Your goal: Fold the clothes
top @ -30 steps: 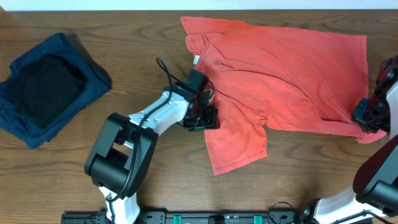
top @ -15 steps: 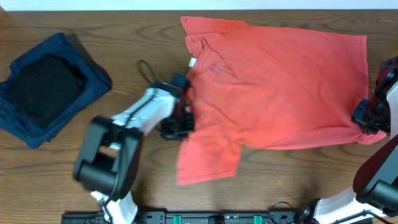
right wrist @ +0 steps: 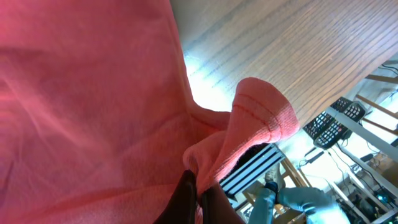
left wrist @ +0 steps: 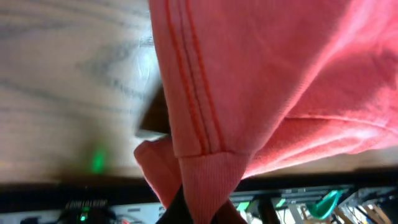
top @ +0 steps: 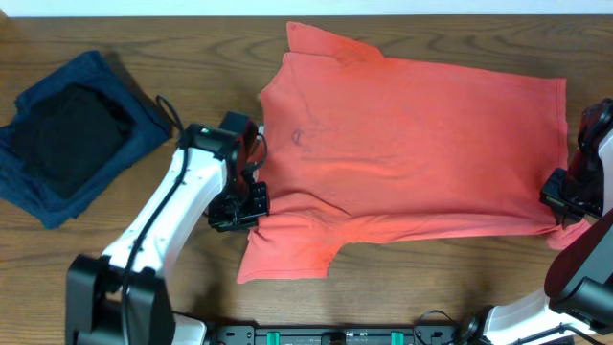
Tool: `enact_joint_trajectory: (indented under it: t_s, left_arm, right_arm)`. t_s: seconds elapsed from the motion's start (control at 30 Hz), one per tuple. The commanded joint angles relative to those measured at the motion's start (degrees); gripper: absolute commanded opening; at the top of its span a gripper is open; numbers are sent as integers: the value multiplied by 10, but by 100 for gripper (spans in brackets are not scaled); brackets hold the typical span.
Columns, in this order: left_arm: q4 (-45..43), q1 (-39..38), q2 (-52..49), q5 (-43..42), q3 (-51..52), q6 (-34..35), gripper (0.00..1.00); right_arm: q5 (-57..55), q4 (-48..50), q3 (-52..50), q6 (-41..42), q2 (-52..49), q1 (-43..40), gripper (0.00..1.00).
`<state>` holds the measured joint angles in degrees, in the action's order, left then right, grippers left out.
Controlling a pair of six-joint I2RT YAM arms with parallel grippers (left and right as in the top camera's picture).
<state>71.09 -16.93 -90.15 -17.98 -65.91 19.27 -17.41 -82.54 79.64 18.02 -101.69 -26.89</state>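
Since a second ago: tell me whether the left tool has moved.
Yes. The left tool, shut on the T-shirt shoulder, has shifted left, closer to the folded navy garment, which stayed put.

The coral T-shirt (top: pixel 412 163) lies spread, left tool (top: pixel 247 205) at its shoulder, right tool (top: pixel 563 197) at its hem corner.

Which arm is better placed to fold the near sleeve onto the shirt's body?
Probably left. The left gripper is shut on the T-shirt at the shoulder next to that sleeve, while the right gripper pinches the bottom hem corner at the opposite end.
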Motion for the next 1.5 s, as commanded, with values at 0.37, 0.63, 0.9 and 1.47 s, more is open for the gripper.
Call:
enact_joint_trajectory:
  t_s: [0.37, 0.63, 0.9, 1.47]
  left_arm:
    - [-168, 3, 54, 11, 1, 21, 6]
    - [-355, 6, 30, 29, 1, 52, 6]
    - [-464, 6, -38, 31, 1, 55, 6]
    - [-641, 6, -126, 86, 1, 55, 6]
  right_arm:
    - [30, 72, -4, 16, 2, -4, 4]
    - [57, 175, -4, 17, 2, -4, 5]
    - [57, 240, -8, 17, -2, -4, 5]
    - [61, 340, -8, 17, -92, -4, 8]
